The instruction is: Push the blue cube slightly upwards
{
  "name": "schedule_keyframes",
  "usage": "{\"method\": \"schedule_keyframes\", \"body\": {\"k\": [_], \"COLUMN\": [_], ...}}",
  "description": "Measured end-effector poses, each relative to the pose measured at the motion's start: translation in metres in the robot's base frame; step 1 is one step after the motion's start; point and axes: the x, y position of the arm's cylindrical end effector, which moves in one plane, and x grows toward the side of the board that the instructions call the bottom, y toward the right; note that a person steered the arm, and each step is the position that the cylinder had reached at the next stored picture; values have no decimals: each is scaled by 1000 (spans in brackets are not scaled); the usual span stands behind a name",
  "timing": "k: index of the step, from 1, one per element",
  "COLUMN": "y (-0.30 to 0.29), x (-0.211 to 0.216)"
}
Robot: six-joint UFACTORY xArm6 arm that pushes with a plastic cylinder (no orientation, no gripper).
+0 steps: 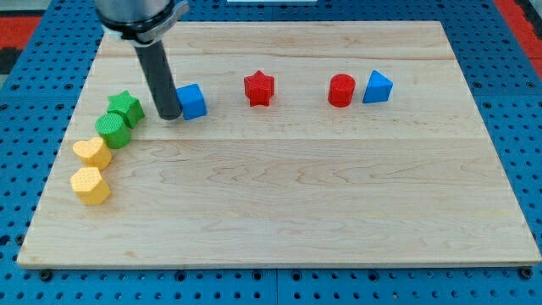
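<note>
The blue cube [193, 101] sits on the wooden board [279, 203] in its upper left part. My tip [169, 115] is at the end of the dark rod that comes down from the view's top left. It stands right against the cube's left side, level with its lower edge. The rod hides part of the cube's left face.
A red star [259, 88], a red cylinder [341, 90] and a blue triangular block [378, 87] lie in a row to the cube's right. At the left are a green star [125, 108], a green round block [112, 130], a yellow heart [92, 152] and a yellow block [91, 185].
</note>
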Motion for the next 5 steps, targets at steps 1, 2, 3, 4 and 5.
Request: {"method": "schedule_keyframes", "body": {"k": [1, 2, 3, 4, 5], "y": [1, 1, 26, 46, 41], "x": [-15, 15, 32, 11, -14]}}
